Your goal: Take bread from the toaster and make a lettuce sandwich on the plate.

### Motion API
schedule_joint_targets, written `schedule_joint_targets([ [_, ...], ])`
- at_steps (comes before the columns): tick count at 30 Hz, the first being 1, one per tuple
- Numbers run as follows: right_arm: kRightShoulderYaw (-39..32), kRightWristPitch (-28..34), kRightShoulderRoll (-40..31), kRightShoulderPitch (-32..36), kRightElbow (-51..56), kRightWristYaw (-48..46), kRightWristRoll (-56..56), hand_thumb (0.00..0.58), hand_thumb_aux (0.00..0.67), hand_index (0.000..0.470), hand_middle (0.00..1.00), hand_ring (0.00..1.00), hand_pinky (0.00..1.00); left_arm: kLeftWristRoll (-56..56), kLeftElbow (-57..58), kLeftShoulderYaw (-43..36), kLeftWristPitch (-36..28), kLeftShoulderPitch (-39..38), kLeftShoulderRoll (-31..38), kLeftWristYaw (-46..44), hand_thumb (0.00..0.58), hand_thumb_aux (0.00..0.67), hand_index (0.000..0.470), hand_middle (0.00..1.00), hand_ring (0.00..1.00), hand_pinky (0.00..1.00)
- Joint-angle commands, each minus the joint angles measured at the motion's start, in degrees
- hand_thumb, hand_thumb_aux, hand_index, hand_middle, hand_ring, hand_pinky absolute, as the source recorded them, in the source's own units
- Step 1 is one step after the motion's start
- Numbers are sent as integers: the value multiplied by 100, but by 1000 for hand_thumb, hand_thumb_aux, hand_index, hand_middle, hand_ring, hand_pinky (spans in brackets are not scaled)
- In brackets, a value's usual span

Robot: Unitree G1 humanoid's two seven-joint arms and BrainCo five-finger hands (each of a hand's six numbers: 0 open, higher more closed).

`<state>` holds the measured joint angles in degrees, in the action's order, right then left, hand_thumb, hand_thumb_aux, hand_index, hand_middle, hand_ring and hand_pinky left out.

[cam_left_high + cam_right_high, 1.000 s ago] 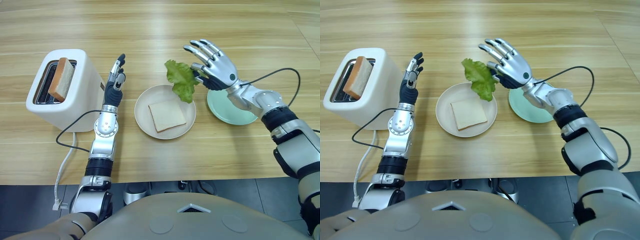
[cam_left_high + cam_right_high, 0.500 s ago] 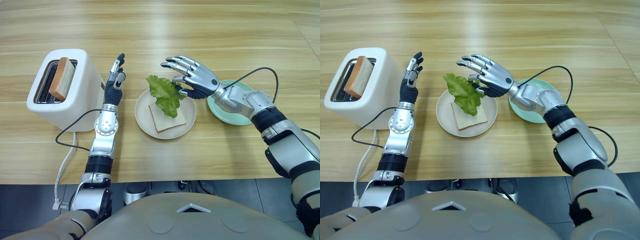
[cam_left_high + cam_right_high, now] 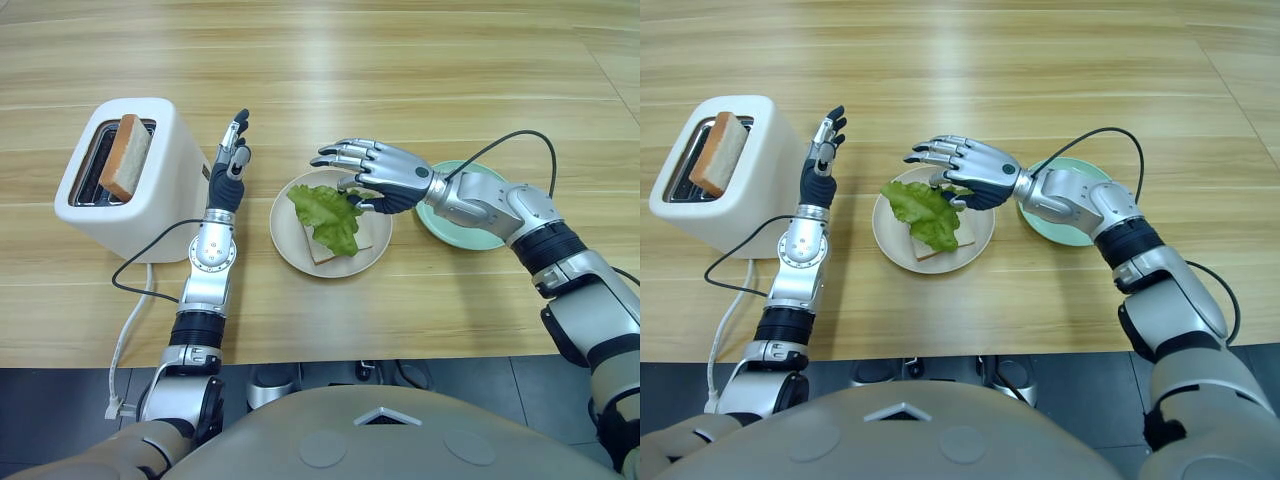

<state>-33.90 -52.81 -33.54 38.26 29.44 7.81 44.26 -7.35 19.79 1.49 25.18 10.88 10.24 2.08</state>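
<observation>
Left eye view: my right hand (image 3: 385,178) pinches the edge of the lettuce leaf (image 3: 325,215), held above the bread slice (image 3: 366,238) on the plate (image 3: 283,236). My left hand (image 3: 232,162) stands empty, fingers straight, beside the toaster (image 3: 150,210). Lifting before releasing could drag the leaf off.
</observation>
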Motion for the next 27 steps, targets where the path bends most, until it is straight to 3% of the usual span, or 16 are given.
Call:
schedule_joint_targets([
  [1,10,-15,60,-102,-68,-422,-74,580,670,460,0,0,0,-45,107,12,0,51,26,24,0,0,0,0,0,0],
  [27,-508,201,742,799,2007,1026,1368,580,670,460,0,0,0,-78,163,-30,31,46,32,37,0,0,0,0,0,0],
])
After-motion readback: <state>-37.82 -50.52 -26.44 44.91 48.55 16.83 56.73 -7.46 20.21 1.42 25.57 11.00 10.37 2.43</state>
